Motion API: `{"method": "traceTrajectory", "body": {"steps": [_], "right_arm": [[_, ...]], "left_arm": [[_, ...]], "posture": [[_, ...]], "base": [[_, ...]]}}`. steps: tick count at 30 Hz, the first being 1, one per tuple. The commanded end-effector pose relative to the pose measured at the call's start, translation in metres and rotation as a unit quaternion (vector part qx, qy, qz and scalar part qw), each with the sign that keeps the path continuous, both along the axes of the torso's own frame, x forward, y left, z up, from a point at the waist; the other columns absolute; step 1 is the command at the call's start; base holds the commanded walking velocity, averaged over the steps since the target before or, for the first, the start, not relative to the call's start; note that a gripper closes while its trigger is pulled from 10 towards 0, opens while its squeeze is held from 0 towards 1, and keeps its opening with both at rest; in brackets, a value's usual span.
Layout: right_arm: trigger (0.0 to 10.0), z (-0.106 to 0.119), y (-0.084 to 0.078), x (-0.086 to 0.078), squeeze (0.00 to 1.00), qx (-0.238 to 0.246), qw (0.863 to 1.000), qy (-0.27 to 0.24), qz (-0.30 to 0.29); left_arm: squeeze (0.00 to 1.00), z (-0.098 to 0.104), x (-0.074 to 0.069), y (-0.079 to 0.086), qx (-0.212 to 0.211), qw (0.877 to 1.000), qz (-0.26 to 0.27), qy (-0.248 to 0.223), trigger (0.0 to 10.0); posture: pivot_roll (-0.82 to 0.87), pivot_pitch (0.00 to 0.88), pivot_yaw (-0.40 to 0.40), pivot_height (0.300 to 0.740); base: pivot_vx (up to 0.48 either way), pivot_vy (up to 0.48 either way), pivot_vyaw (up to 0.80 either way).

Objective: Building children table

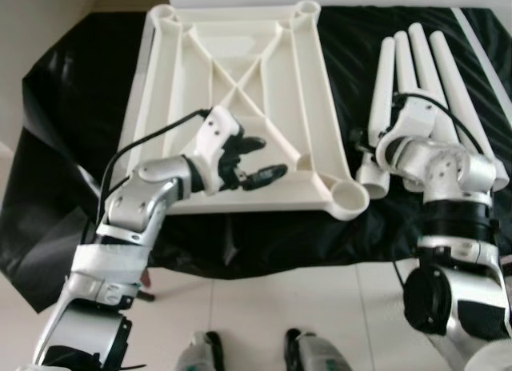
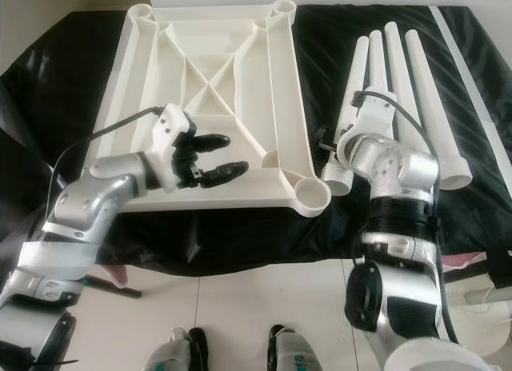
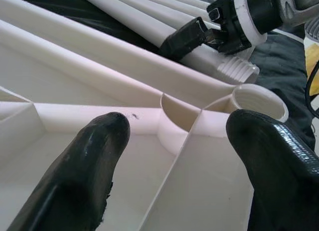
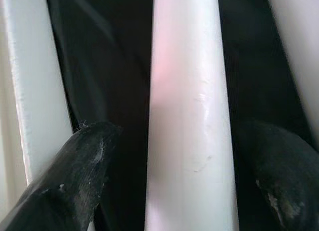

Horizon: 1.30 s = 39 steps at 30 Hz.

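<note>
The white tabletop [image 1: 232, 99] lies upside down on a black sheet [image 1: 72, 131], filling the upper left and centre of the left eye view, its ribbed underside up and its long axis running from the lower edge toward the top of the frame. Ribs cross in an X at its middle and divide the underside into shallow open bays. A round threaded socket [image 1: 350, 199] sits at the lower right corner, and two more sockets show at the top corners. The left gripper [image 1: 258, 160] hovers over the lower right part of the underside, its two black fingers spread apart and pointing toward the right of the frame, holding nothing; in the left wrist view the fingertips [image 3: 94, 156] frame the ribs that lead to the corner socket. Just right of the tabletop, in the upper right of the frame, four white legs [image 1: 432, 75] lie side by side on the sheet, long axes running bottom to top and fanning slightly, wide threaded ends toward the bottom. The right gripper [image 4: 187, 156] is down at the wide end of the leftmost leg [image 1: 382, 91], fingers parted to either side of it, not closed on it. Below, at the bottom of the frame, lies pale tiled floor [image 1: 320, 299].
</note>
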State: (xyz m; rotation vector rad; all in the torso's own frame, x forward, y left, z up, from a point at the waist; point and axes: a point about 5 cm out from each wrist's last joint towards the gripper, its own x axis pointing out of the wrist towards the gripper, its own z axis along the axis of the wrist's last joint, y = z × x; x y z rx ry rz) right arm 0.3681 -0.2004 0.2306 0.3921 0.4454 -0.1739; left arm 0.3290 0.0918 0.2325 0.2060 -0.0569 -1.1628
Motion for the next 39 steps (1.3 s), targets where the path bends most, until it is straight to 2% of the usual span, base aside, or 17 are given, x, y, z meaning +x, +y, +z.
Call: {"method": "traceTrajectory", "body": {"steps": [1, 6, 7, 8, 9, 12, 19, 20, 21, 22, 24, 25, 27, 32, 36, 37, 39], "right_arm": [[10.0, -0.036, 0.005, -0.006, 0.0, 0.024, 0.996, 0.09, 0.009], [10.0, -0.039, 0.003, -0.007, 0.0, 0.032, 0.994, 0.109, 0.008], [2.3, -0.039, 0.004, -0.008, 0.0, 0.036, 0.993, 0.115, 0.016], [2.3, -0.039, 0.004, -0.008, 0.0, 0.036, 0.993, 0.115, 0.016], [0.0, -0.037, 0.006, -0.008, 0.0, 0.036, 0.992, 0.116, 0.033], [0.0, -0.029, 0.009, -0.007, 0.0, 0.024, 0.993, 0.097, 0.064], [0.0, -0.016, 0.009, -0.004, 0.0, -0.005, 0.996, 0.047, 0.071], [0.0, -0.008, 0.01, -0.001, 0.0, -0.023, 0.997, -0.004, 0.069], [0.0, -0.008, 0.01, -0.001, 0.0, -0.023, 0.997, -0.004, 0.069], [0.0, 0.0, 0.012, 0.0, 0.0, -0.025, 0.996, -0.057, 0.063], [0.0, 0.003, 0.012, 0.0, 0.0, -0.023, 0.995, -0.074, 0.059], [10.0, 0.008, 0.01, 0.001, 0.0, -0.023, 0.993, -0.108, 0.048], [10.0, 0.017, 0.005, 0.0, 0.0, -0.021, 0.986, -0.163, 0.032], [10.0, 0.02, -0.001, -0.004, 0.0, -0.018, 0.98, -0.199, 0.021], [10.0, 0.021, 0.001, -0.009, 0.0, -0.059, 0.969, -0.235, 0.038], [10.0, 0.02, 0.006, -0.013, 0.0, -0.077, 0.96, -0.262, 0.058], [10.0, 0.019, 0.009, -0.016, 0.0, -0.088, 0.952, -0.283, 0.073]], "left_arm": [[0.0, -0.004, -0.001, 0.003, 0.008, 1.0, 0.007, 0.004, 10.0], [0.0, -0.003, -0.001, 0.004, 0.008, 1.0, 0.009, 0.003, 10.0], [0.0, -0.002, 0.0, 0.004, 0.007, 1.0, 0.012, 0.003, 10.0], [0.0, -0.002, 0.0, 0.004, 0.007, 1.0, 0.012, 0.003, 10.0], [0.0, -0.001, 0.001, 0.004, 0.006, 1.0, 0.014, 0.002, 10.0], [0.0, 0.001, 0.004, 0.004, 0.003, 1.0, 0.02, -0.001, 10.0], [0.0, 0.007, 0.008, 0.003, -0.007, 0.999, 0.038, -0.008, 10.0], [0.0, 0.009, 0.01, 0.004, -0.011, 0.999, 0.051, -0.006, 10.0], [0.0, 0.009, 0.01, 0.004, -0.011, 0.999, 0.051, -0.006, 10.0], [0.0, 0.012, 0.012, 0.005, -0.015, 0.997, 0.069, -0.008, 10.0], [0.0, 0.013, 0.014, 0.006, -0.018, 0.997, 0.076, -0.009, 10.0], [0.0, 0.015, 0.015, 0.007, -0.021, 0.996, 0.088, -0.013, 10.0], [0.0, 0.019, 0.019, 0.009, -0.028, 0.994, 0.108, -0.019, 10.0], [0.0, 0.026, 0.025, 0.012, -0.06, 0.989, 0.132, -0.018, 10.0], [0.0, 0.028, 0.029, 0.014, -0.075, 0.985, 0.153, -0.016, 10.0], [0.0, 0.028, 0.032, 0.015, -0.08, 0.981, 0.174, -0.017, 10.0], [0.0, 0.026, 0.035, 0.017, -0.083, 0.977, 0.194, -0.015, 10.0]], "posture": [[-0.06, 0.209, -0.011, 0.74], [-0.06, 0.208, -0.013, 0.74], [-0.06, 0.207, -0.014, 0.74], [-0.06, 0.207, -0.014, 0.74], [-0.07, 0.207, -0.015, 0.74], [-0.07, 0.207, -0.017, 0.74], [-0.07, 0.196, -0.016, 0.74], [-0.06, 0.176, -0.008, 0.74], [-0.06, 0.176, -0.008, 0.74], [-0.05, 0.16, -0.003, 0.74], [-0.05, 0.16, -0.003, 0.74], [-0.05, 0.147, -0.001, 0.74], [-0.05, 0.13, 0.001, 0.74], [-0.04, 0.094, 0.001, 0.74], [-0.04, 0.071, 0.003, 0.74], [-0.05, 0.059, 0.005, 0.74], [-0.05, 0.059, 0.005, 0.74]], "base": [[0.0, 0.0, 0.0], [0.0, 0.0, 0.0], [0.0, 0.0, 0.0], [0.0, 0.0, 0.0], [0.0, 0.0, 0.0], [0.0, 0.0, 0.0], [0.0, 0.0, 0.0], [0.0, 0.0, 0.0], [0.0, 0.0, 0.0], [0.0, 0.0, 0.0], [0.0, 0.0, 0.0], [0.0, 0.0, 0.0], [0.0, 0.0, 0.0], [0.0, 0.0, 0.0], [0.0, 0.0, 0.0], [0.0, 0.0, 0.0], [0.0, 0.0, 0.0]]}}
